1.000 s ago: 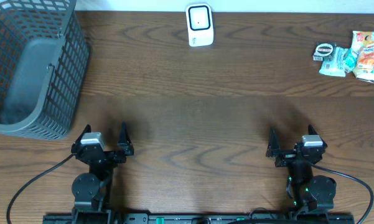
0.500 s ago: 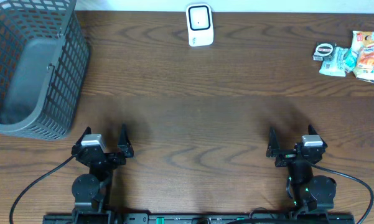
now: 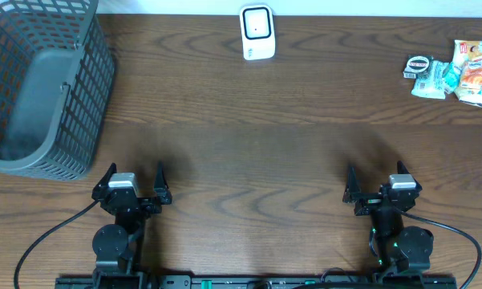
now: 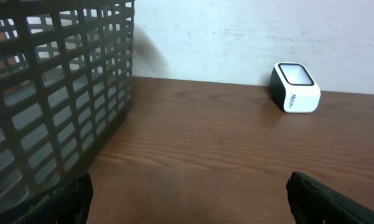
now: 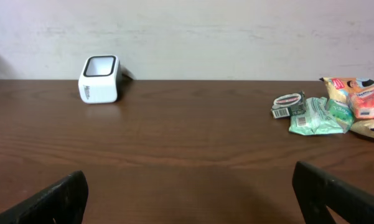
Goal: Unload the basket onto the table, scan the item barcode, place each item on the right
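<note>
A grey mesh basket (image 3: 36, 96) sits far left on the wooden table (image 3: 249, 128).

On the brown wooden table (image 3: 257, 128) I saw the grey plastic mesh basket (image 3: 40, 88) at the far left, the white box-shaped scanner (image 3: 257, 32) at the middle of the far edge, and the heap of small packets (image 3: 453, 74) at the far right.

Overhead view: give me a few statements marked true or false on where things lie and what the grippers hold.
The scanner stands at the far edge of the table, between the basket and the packets. True.
The left gripper holds a packet. False: it is open and empty.
The packets lie in the basket. False: they lie on the table, far right.
The right gripper is open, near the table's front edge. True.
</note>
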{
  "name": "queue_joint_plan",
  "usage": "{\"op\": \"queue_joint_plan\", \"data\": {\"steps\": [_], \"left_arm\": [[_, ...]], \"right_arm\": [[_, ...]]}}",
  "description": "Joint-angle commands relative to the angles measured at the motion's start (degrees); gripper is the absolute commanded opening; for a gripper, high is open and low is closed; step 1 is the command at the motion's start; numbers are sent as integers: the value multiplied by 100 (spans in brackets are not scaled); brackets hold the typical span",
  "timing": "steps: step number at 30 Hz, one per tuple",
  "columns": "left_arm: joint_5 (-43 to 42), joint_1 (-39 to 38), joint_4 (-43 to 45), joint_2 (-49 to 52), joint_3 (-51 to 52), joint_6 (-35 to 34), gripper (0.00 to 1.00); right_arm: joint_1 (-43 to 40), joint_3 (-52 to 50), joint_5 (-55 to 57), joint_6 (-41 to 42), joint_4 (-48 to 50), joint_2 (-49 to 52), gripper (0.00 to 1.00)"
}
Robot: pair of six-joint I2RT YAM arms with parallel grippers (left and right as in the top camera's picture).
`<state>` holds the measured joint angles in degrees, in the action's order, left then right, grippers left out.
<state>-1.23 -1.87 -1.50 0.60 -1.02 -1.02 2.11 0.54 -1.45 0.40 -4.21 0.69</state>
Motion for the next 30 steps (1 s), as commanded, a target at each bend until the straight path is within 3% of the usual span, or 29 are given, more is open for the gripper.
{"op": "queue_joint_plan", "data": {"steps": [1, 30], "left_arm": [[85, 20, -280, -55, 81, 238, 98], [79, 20, -269, -37, 79, 378, 98]], "right_arm": [[35, -22, 46, 66, -9, -35, 99], [35, -22, 46, 66, -9, -35, 99]]}}
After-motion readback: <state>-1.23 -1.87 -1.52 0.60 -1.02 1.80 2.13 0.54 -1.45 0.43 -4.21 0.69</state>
